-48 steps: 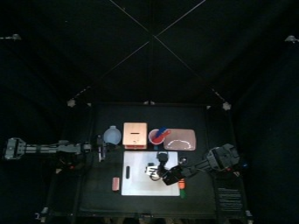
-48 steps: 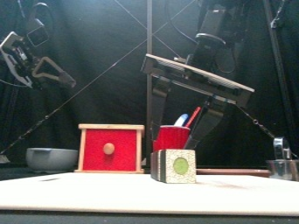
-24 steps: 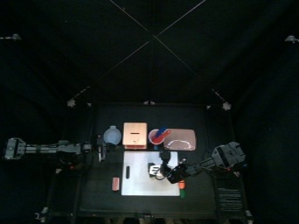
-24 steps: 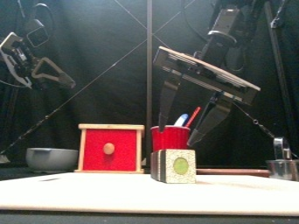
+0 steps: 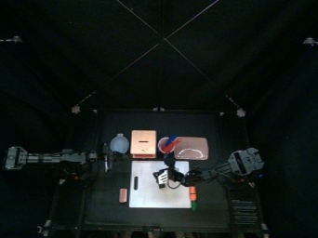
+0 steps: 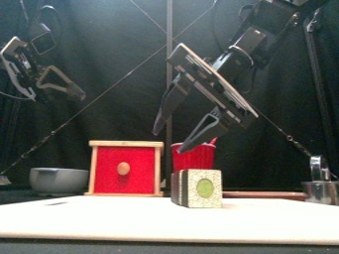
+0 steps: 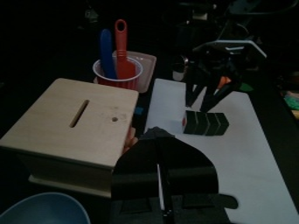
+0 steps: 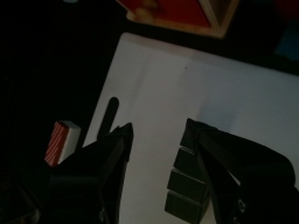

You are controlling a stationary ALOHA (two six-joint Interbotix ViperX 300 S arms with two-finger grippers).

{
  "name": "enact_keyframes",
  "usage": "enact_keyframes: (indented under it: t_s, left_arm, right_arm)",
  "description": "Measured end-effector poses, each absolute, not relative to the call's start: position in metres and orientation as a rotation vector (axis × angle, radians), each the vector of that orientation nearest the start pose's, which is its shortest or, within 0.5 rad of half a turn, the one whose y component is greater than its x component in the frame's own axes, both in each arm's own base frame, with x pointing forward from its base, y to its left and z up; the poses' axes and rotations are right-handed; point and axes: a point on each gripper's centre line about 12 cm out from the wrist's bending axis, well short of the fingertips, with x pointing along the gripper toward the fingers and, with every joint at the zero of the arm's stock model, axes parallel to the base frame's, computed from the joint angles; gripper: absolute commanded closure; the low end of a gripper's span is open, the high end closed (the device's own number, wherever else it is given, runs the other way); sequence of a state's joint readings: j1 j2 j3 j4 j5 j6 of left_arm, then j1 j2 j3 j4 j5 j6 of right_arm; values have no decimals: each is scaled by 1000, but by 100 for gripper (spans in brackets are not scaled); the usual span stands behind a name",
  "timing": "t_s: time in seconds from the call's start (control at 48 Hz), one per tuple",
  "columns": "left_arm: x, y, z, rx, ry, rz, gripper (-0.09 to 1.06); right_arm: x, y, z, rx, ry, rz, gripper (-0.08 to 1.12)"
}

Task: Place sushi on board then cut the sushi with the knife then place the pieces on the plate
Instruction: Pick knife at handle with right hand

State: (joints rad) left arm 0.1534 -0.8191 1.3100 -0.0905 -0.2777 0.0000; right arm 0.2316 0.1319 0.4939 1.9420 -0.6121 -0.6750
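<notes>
The toy sushi roll point(image 6: 199, 188) stands on the white cutting board point(image 6: 146, 220), showing a pale face with a green centre. My right gripper point(image 6: 172, 142) hangs open just above it, jaws spread and empty. In the left wrist view the same gripper point(image 7: 207, 103) straddles the air over the dark sushi roll point(image 7: 208, 122). In the right wrist view the sushi roll point(image 8: 184, 175) lies by my right-hand finger. The red cup point(image 7: 122, 70) holds a blue and a red knife. The pink tray point(image 5: 189, 147) lies behind the board. My left gripper point(image 6: 51, 81) rests closed, high at the left.
A wooden box point(image 6: 126, 169) with a red drawer front stands beside the red cup. The blue-grey bowl point(image 6: 58, 180) is at the far left, the metal cutter point(image 6: 319, 190) at the far right. Small toy foods lie left point(image 5: 123, 193) and right point(image 5: 194, 193) of the board.
My right gripper has risen and moved left from around the sushi roll to above it and turned its jaws. The left arm has not moved.
</notes>
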Motion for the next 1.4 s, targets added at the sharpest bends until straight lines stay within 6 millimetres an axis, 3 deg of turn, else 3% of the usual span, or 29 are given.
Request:
enact_keyframes:
  t_s: [0.146, 0.479, 0.729, 0.896, 1.396]
  left_arm:
    - [199, 34, 209, -109, 207, 190, 99]
    - [198, 35, 209, -140, 203, 202, 99]
    - [198, 36, 208, -169, 202, 213, 99]
    - [198, 36, 209, -170, 200, 215, 99]
    - [197, 39, 209, -176, 199, 232, 99]
  right_arm:
    - [402, 23, 177, 882, 438, -699, 19]
    - [385, -5, 169, 855, 471, -660, 19]
    - [374, -22, 176, 907, 463, -639, 19]
    - [360, -33, 176, 966, 467, -644, 19]
    - [352, -45, 182, 1208, 479, -520, 19]
